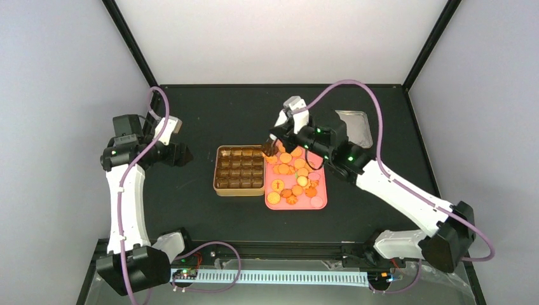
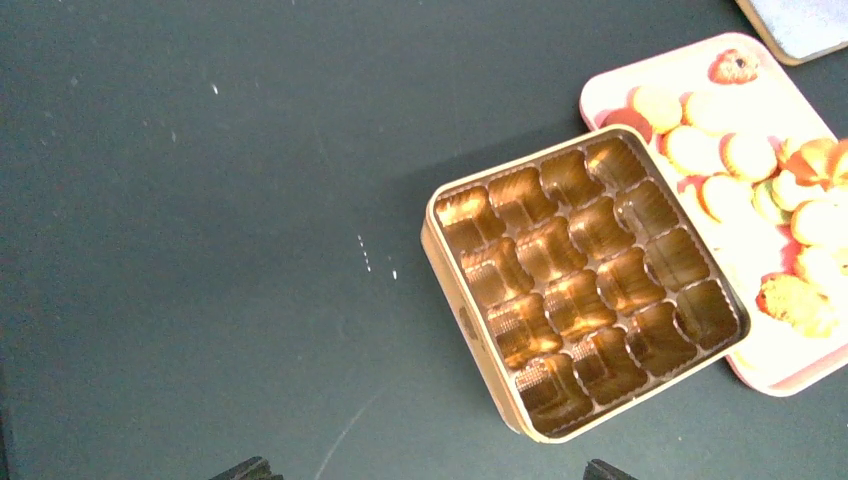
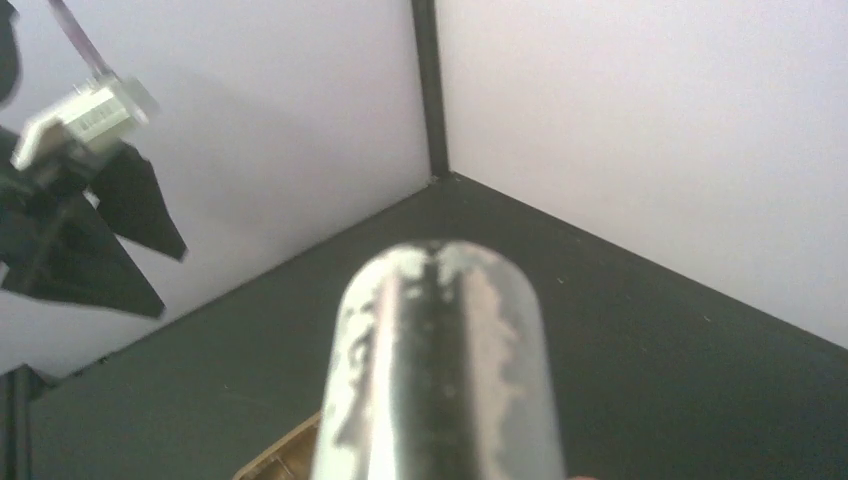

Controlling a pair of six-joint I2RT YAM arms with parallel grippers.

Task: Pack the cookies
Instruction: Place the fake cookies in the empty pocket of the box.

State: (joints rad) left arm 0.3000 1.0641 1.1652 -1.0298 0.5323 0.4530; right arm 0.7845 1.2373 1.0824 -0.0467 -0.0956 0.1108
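Status: cookies (image 1: 293,179) all lie on the pink tray (image 2: 775,378), which sits touching the right side of the tin (image 1: 217,171). Tin is open. Every compartment (image 2: 575,300) the left wrist view shows is empty, so by my read nothing is packed yet

Right tool (image 1: 274,143) is nearly closed, clamped on the tongs (image 3: 435,370). Their rounded metal end fills the right wrist view. From above, the tong tips point down at the seam where the tin's far right corner meets the tray's far left corner. There's something brownish at the tips. Can't tell if that's a cookie in the tongs or just the tin behind

Left tool (image 1: 180,154) is wide open, holding nothing, over the desk (image 1: 191,114) well left of the tin, its camera looking down on the tin

My read: the first pick-and-place is in hand, either the grab off the tray or the drop into the corner compartment

Next move:
- If no cookie is gripped, put the tips down around one cookie at the tray edge nearest the tin and squeeze gently, since they look brittle
- If one is gripped, shift left over a single compartment, lower, then ease the squeeze
- Watch the tin rim, the tips are right by it
- Left arm could steady the tin if it slides
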